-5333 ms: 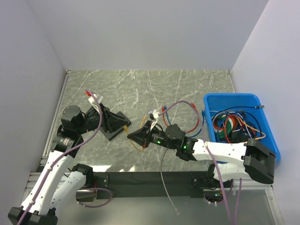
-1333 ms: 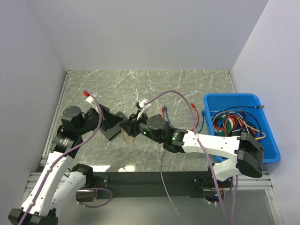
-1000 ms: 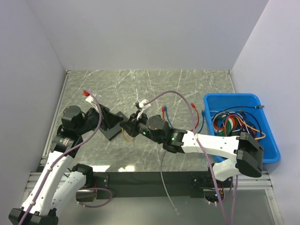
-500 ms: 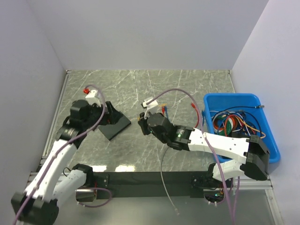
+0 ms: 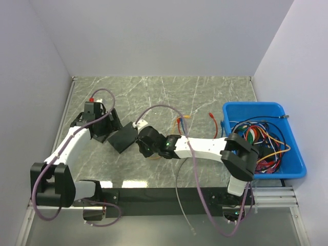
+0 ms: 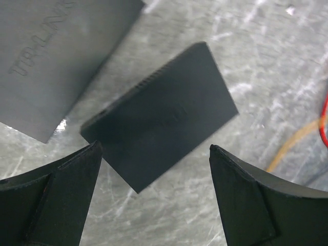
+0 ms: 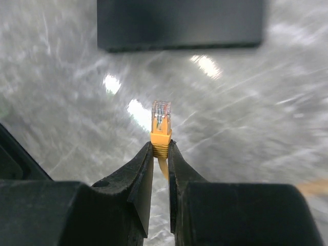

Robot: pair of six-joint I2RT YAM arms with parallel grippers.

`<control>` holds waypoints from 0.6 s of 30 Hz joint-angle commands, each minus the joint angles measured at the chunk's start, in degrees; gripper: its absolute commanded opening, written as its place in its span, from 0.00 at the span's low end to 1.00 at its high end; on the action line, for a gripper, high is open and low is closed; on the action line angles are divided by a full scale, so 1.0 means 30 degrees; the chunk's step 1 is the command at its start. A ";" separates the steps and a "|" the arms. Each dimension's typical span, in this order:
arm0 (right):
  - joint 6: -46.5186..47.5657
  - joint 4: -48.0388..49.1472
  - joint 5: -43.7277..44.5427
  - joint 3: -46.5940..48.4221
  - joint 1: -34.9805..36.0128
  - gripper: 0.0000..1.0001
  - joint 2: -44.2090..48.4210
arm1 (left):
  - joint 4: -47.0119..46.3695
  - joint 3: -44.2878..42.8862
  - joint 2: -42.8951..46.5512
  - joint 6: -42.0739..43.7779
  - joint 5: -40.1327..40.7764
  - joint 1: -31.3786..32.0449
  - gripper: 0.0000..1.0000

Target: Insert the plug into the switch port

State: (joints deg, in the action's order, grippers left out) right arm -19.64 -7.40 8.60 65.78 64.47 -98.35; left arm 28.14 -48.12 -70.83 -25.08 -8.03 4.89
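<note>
Plug location: plug (image 7: 160, 114) is in the air, pointing at the switch (image 7: 180, 23) and apart from it; not inserted.
Right claw: right gripper (image 7: 160, 149) pinches the orange boot just behind the clear tip.
Left claw: left gripper (image 6: 155, 148) is spread wide over the switch, holding nothing.
Handling, plug: judged light and stiff, with a brittle latch; the cable (image 6: 294, 146) is springy and may pull it sideways.
Hold point: the boot, which leaves the tip free.
Handling, switch: a light box on a smooth table (image 7: 256, 118); likely to slide under push, so brace it.
Ports: blurred; cannot tell.
</note>
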 commanded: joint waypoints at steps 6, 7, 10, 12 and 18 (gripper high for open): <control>-0.1041 0.2435 -0.3510 -0.0216 -0.0073 0.00 -0.1348 | -0.0239 -0.0865 -0.1936 0.0069 -0.1305 -0.1570 0.86; -0.1129 0.2437 -0.3540 -0.0246 -0.0073 0.00 -0.1639 | -0.0269 -0.0865 -0.2025 0.0098 -0.1394 -0.1570 0.86; -0.1393 0.2761 -0.3425 0.0306 -0.0073 0.00 -0.2603 | -0.0327 -0.0894 -0.2435 0.0099 -0.1511 -0.1570 0.85; -0.1539 0.2613 -0.3220 0.0951 -0.0044 0.00 -0.3163 | -0.0415 -0.0865 -0.2786 0.0128 -0.2008 -0.1570 0.83; -0.1921 0.2613 -0.2896 0.1423 -0.0073 0.00 -0.4570 | -0.0210 -0.0836 -0.3577 -0.0077 -0.1747 -0.1570 0.82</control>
State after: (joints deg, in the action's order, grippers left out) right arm -24.34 -0.91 -0.67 67.40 64.45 -111.50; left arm 27.75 -48.69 -80.90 -25.17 -12.62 0.16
